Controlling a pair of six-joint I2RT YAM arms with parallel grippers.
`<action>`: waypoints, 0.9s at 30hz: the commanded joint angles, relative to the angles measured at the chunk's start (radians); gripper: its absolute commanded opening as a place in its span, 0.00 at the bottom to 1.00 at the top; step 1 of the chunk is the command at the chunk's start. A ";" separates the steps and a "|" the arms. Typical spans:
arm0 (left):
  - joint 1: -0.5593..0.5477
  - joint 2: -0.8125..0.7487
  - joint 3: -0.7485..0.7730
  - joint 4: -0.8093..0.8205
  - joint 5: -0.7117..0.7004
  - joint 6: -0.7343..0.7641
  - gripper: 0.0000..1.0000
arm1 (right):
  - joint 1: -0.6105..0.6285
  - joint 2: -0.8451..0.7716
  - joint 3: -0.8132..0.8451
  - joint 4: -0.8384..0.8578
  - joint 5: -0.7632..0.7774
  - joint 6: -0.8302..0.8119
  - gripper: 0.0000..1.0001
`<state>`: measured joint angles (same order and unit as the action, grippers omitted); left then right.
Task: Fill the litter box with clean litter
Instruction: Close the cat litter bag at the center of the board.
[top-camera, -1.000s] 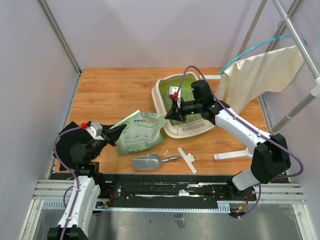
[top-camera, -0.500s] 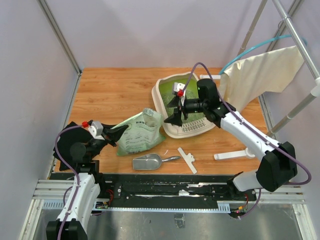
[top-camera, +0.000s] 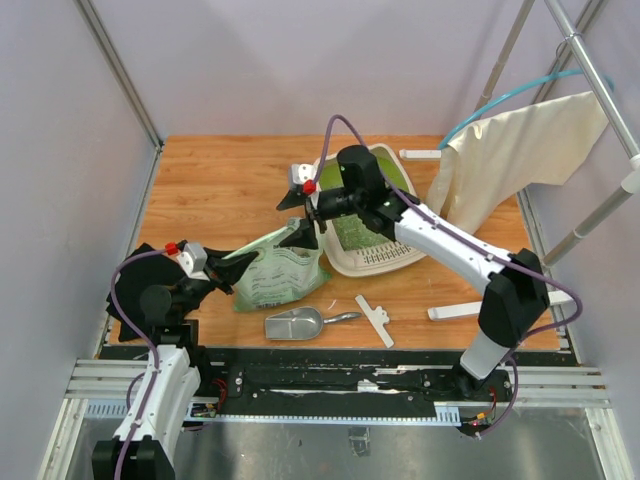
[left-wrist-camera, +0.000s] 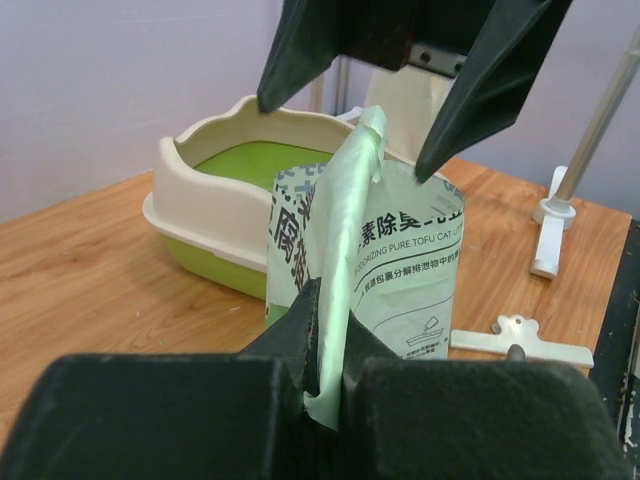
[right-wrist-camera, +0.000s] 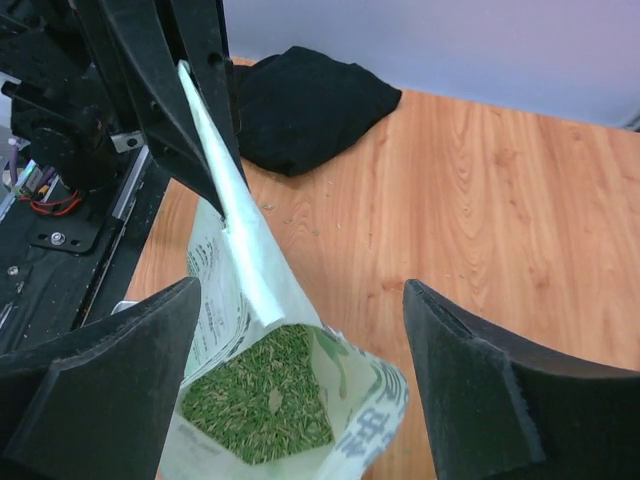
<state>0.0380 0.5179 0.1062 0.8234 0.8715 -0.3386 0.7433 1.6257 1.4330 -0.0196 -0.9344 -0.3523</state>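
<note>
Left gripper (left-wrist-camera: 325, 335) pinches flap of light green printed plastic bag (left-wrist-camera: 405, 265); right gripper (right-wrist-camera: 300, 290) gapes above. We judge pale green litter granules (right-wrist-camera: 262, 400) heavy, shifting; take opposite rim.

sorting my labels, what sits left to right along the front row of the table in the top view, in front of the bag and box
silver scoop → white T-shaped piece → white bar

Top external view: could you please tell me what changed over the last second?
The right gripper swung left from over the litter box to above the open bag, jaws open. The left gripper stays shut on the bag's corner; litter box and scoop are unmoved.
</note>
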 joint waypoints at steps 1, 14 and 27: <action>0.007 -0.009 0.075 0.153 -0.010 0.000 0.01 | 0.025 0.079 0.054 0.003 -0.068 -0.006 0.80; 0.007 -0.100 0.125 -0.070 -0.091 0.102 0.87 | 0.025 0.103 0.083 -0.010 -0.121 0.041 0.01; 0.007 -0.010 0.550 -0.900 0.056 0.506 0.96 | 0.028 0.077 0.066 -0.011 -0.088 0.020 0.01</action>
<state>0.0380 0.3977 0.5217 0.2390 0.8467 0.0628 0.7612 1.7470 1.4776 -0.0746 -1.0328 -0.3176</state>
